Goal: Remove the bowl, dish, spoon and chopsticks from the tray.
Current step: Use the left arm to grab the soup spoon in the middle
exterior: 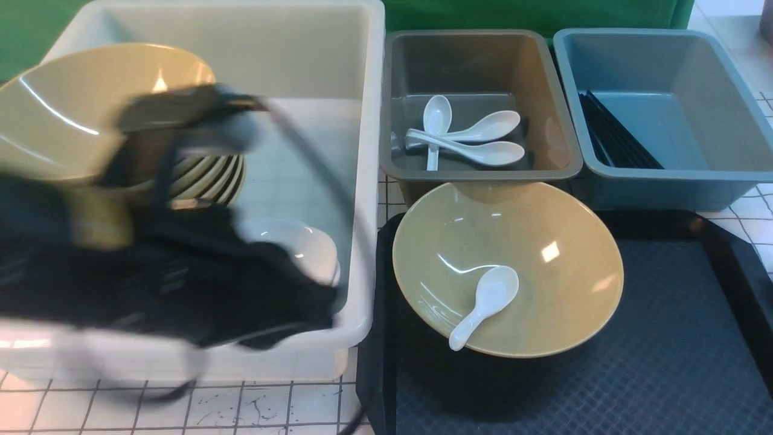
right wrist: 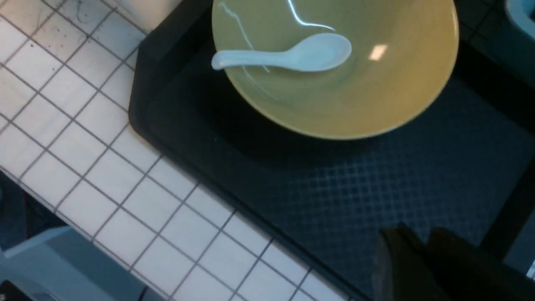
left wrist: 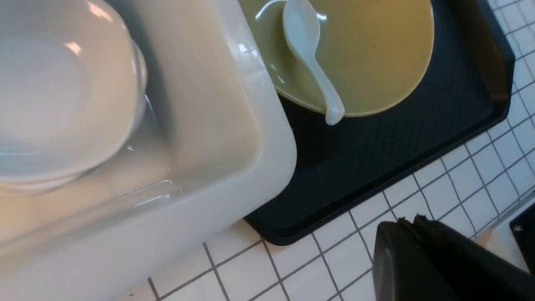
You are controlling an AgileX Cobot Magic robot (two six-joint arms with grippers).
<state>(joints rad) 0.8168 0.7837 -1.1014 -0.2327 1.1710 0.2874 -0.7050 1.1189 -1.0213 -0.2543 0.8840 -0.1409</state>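
The wrist views show us fingers.
We see left fingers [left wrist: 401, 238] closed, empty; right fingers [right wrist: 393, 255], we cannot tell; spoon [right wrist: 292, 56] in bowl [right wrist: 376, 96] beyond both.

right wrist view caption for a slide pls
One spoon lies in the bowl on the tray, handle at the rim.

A white tiled table [exterior: 259, 411] is carrying four things: a white tub [exterior: 369, 181] sitting at nine o'clock, a grey bin [exterior: 483, 175] at twelve, a blue bin [exterior: 664, 190] at two, and the tray [exterior: 664, 362] lying at five, just beside the tub.
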